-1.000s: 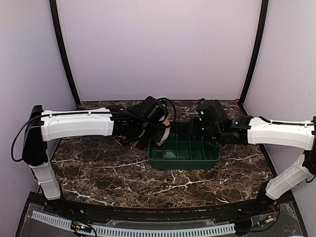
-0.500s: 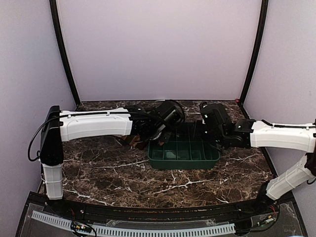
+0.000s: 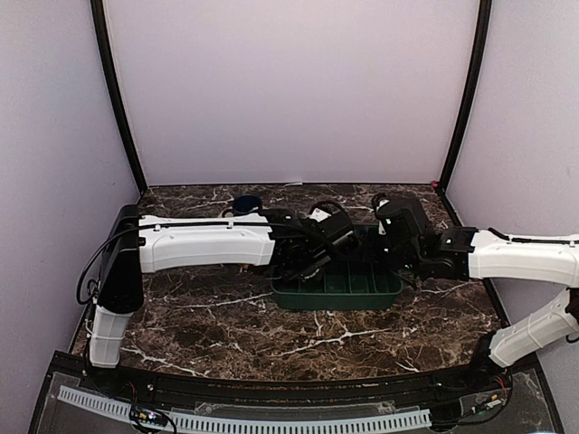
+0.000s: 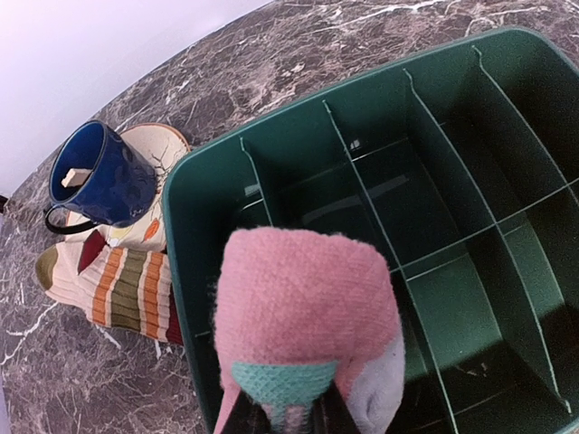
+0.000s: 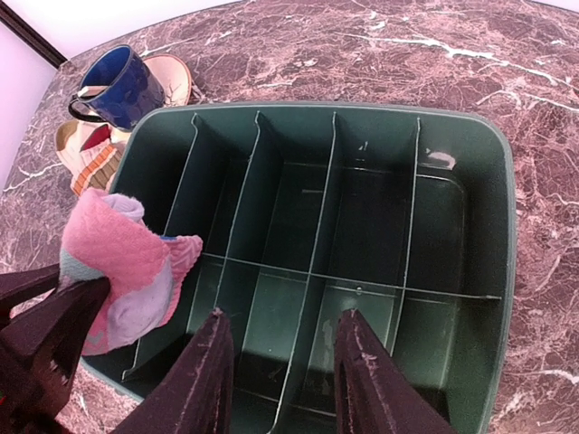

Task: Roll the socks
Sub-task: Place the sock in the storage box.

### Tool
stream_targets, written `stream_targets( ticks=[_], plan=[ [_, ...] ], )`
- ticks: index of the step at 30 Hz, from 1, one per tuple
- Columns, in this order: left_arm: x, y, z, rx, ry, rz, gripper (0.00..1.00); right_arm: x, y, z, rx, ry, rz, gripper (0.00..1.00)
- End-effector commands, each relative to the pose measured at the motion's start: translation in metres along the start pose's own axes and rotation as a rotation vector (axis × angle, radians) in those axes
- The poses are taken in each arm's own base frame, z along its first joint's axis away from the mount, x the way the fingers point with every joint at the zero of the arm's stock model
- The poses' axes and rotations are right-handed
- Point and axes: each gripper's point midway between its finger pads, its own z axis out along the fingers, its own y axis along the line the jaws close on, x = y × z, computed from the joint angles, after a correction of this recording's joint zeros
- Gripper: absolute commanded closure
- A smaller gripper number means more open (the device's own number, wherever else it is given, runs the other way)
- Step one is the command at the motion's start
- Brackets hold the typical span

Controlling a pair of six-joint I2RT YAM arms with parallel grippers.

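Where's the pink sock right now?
In the left wrist view, the pink sock is gripped in the left claw over the left end of the green tray, near the blue mug and striped sock.

A rolled pink sock (image 4: 303, 325) hides most of the left gripper (image 4: 288, 418) at the bottom edge, and a dark blue ceramic mug (image 4: 99, 176) covers part of a round plate (image 4: 127, 289).

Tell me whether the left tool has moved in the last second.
Yes. The left tool, holding the sock, has moved right: it was at the bin's left edge and is now over its left compartments.
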Motion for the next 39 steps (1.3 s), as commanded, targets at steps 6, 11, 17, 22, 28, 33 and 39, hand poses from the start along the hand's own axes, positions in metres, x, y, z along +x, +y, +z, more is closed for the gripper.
stream_targets(
  ticks=[6,11,17,22,28,33,39],
  plan=[
    [0.004,0.004,0.005,-0.09,0.008,-0.057,1.0,-0.001,0.0,-0.007,-0.047,-0.019,0.006,0.65],
    [0.008,-0.01,0.009,-0.071,0.022,-0.064,1.0,0.002,-0.005,-0.011,-0.048,-0.02,0.01,0.65],
    [0.019,-0.021,0.011,-0.059,0.057,-0.082,1.0,0.0,-0.007,-0.015,-0.059,-0.027,0.019,0.65],
    [0.026,-0.028,0.012,-0.041,0.08,-0.104,1.0,0.001,-0.007,-0.017,-0.065,-0.024,0.021,0.65],
    [0.032,-0.036,0.017,-0.018,0.1,-0.124,1.0,-0.001,-0.009,-0.021,-0.067,-0.029,0.028,0.65],
    [0.034,-0.043,0.021,0.009,0.111,-0.137,1.0,0.0,-0.011,-0.023,-0.061,-0.027,0.03,0.65],
    [0.039,-0.048,0.027,0.04,0.139,-0.168,1.0,0.001,-0.013,-0.023,-0.056,-0.026,0.03,0.65]
  ],
)
